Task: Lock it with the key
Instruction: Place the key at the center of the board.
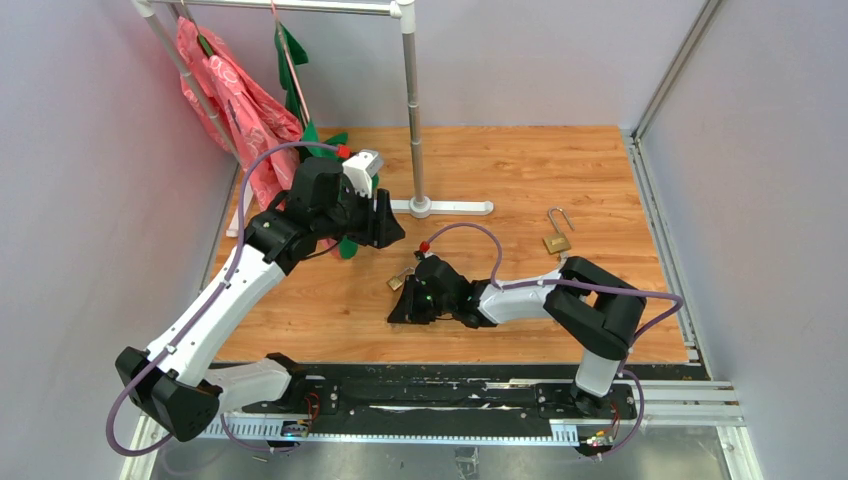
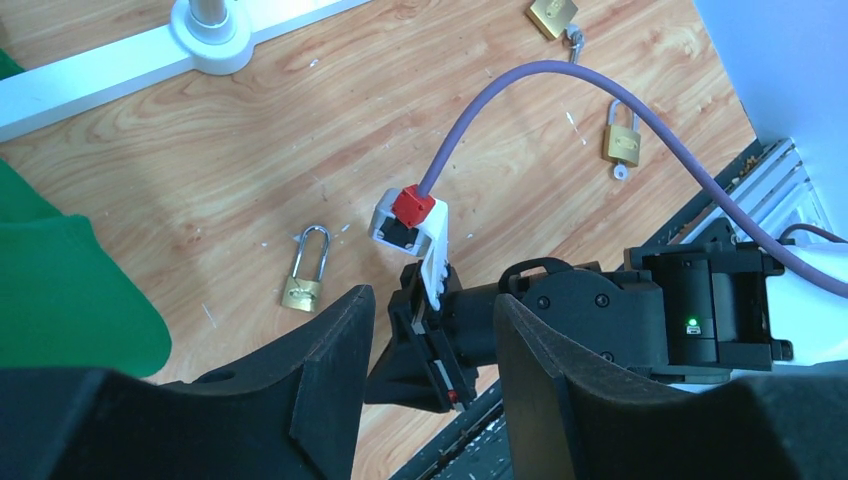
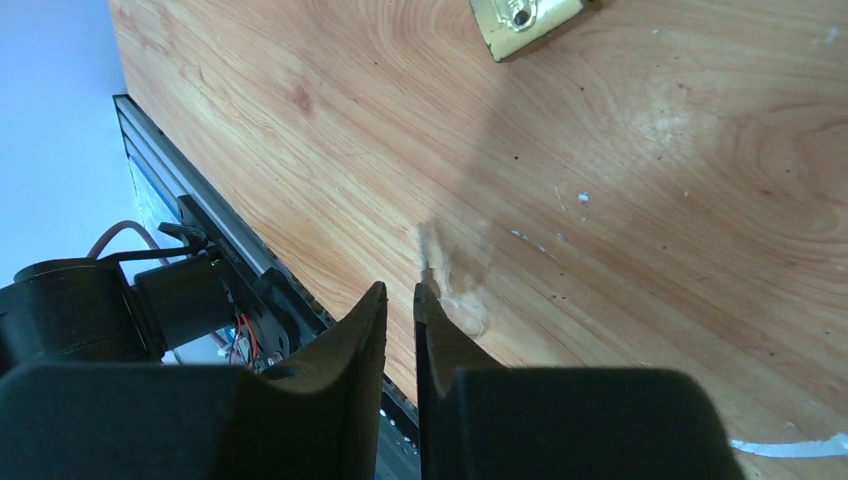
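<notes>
Well, the wooden table (image 1: 520,180) fills most of what I can see. A metal clothes rack (image 1: 411,100) stands at its 12 o'clock side, with a pink garment (image 1: 235,100) and a green garment (image 1: 292,48) hanging off it toward 10 o'clock. The left arm (image 1: 225,300) stretches from its base at 7 o'clock up to the rack's foot. The right arm (image 1: 590,300) folds back on itself from 5 o'clock, its wrist reaching the middle of the table. The left gripper (image 2: 432,300) hangs in the air with its fingers about half open and nothing between them, looking down on the other arm's wrist. The right gripper (image 3: 400,288) sits low over the wood, its fingers close together with only a thin slit between them, and I see nothing in that slit. A brass padlock (image 2: 303,275) lies flat just at 12 o'clock of those fingertips, near but not touching, with both legs of its shackle down in the body. A second padlock (image 2: 622,140) lies well apart from it toward 3 o'clock, with a small silvery bit at its underside; whether that is the key I cannot tell. A third padlock (image 1: 557,242) lies further out toward 2 o'clock, and its shackle looks swung open.
</notes>
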Tool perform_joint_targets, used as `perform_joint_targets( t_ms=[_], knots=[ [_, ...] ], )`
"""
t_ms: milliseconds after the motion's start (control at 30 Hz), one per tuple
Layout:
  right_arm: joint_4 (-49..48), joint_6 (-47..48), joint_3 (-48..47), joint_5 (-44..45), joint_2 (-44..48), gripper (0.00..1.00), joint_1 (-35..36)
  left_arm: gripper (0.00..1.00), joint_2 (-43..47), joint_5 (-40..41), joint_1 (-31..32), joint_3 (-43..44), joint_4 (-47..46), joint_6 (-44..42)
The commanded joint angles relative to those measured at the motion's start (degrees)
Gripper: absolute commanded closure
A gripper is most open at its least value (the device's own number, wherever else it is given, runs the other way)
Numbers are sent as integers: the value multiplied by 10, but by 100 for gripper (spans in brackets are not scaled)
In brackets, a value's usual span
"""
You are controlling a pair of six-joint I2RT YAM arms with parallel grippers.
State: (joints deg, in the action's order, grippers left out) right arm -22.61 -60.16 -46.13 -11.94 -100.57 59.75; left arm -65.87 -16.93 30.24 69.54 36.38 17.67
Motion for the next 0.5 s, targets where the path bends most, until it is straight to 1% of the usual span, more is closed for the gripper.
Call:
perform_joint_targets(
  t_ms=[0,167,233,333,433,467],
  knots=[
    [28,17,-15,11,-6,77,8,46,7,-7,4,-5,7,6],
    [30,24,-21,16,-14,70,8,46,5,-7,4,-5,5,8],
    [34,27,-16,26,-4,69,8,46,8,-6,5,-4,5,10],
    [53,46,-11,50,34,63,6,46,17,-2,7,-2,4,12],
    [104,89,-6,99,100,58,1,46,28,2,12,4,4,15],
    [129,107,-4,127,128,54,-2,46,32,6,17,8,4,15]
  ],
)
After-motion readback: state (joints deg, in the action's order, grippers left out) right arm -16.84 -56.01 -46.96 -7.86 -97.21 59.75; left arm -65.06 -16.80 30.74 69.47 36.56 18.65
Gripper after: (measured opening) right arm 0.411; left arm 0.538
